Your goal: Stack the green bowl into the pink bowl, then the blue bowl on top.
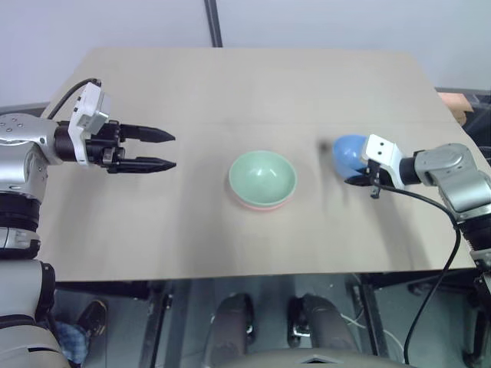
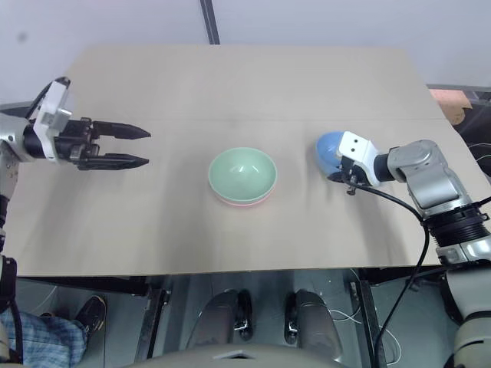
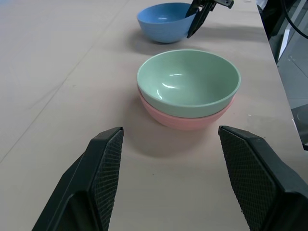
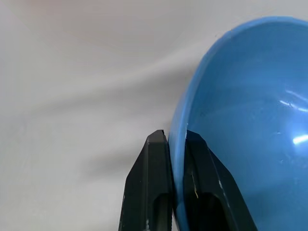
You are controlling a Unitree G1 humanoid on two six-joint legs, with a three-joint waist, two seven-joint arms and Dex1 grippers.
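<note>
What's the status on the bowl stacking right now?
Right gripper shut on blue bowl rim. Left gripper open, empty. Green bowl nested in pink bowl. Path clear.

The place reads as a robotics lab or test room rather than a home. A plain, pale wooden table [image 1: 253,92] stands against a bare light-grey wall [image 1: 345,23] split by a dark vertical strip [image 1: 214,23]. Nothing lies on it but three plain plastic bowls, set out like test props. Black cables [image 1: 430,284] hang loose below the right tool [image 1: 359,178], and a metal frame [image 2: 368,307] shows under the table's near edge.
</note>
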